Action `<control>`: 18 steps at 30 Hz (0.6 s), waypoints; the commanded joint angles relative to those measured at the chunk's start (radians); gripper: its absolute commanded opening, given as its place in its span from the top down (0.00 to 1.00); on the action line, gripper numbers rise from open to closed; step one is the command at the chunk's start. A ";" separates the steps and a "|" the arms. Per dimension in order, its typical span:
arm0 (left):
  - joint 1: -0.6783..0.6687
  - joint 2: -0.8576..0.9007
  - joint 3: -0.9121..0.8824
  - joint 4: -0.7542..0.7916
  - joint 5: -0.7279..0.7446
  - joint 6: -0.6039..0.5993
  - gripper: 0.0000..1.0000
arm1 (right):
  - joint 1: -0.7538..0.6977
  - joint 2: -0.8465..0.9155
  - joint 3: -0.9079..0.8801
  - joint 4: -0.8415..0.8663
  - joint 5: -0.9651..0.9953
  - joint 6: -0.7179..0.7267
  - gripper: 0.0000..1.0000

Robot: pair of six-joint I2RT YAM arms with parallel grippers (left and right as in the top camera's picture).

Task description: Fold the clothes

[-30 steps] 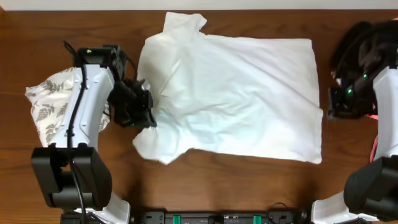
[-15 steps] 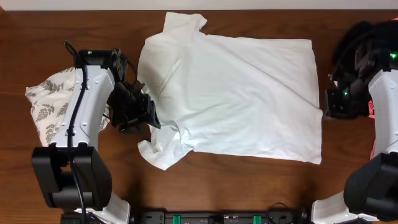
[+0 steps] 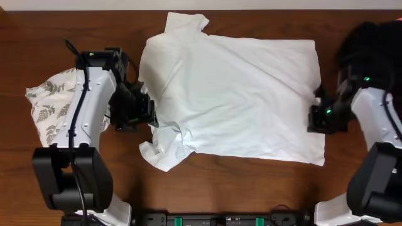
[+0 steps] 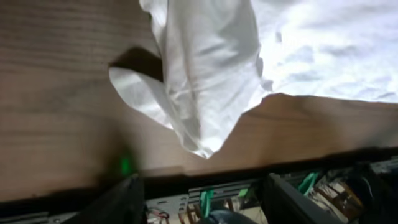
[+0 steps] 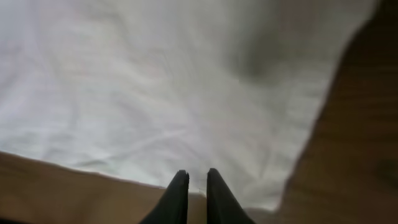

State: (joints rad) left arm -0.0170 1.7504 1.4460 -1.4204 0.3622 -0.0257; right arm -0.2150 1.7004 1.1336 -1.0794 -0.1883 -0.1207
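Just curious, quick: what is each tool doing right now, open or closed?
Left tool: open, holding nothing.
Right tool: nearly closed, empty, at the white T-shirt's edge.

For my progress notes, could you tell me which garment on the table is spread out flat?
The white T-shirt in the middle; the leaf-print garment at the left and the black one at the right lie bunched.

left end effector (image 3: 139, 108): opened, let sleeve (image 3: 160, 150) drop | right end effector (image 3: 317, 117): moved to T-shirt (image 3: 239, 94) edge, closing
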 commanded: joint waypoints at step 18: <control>0.000 -0.014 -0.048 0.012 -0.015 -0.005 0.37 | 0.013 -0.002 -0.336 0.349 0.133 0.186 0.87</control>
State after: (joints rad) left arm -0.0170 1.7504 1.4010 -1.4055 0.3592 -0.0257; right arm -0.2134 1.6741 0.8501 -0.7715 -0.1436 0.0040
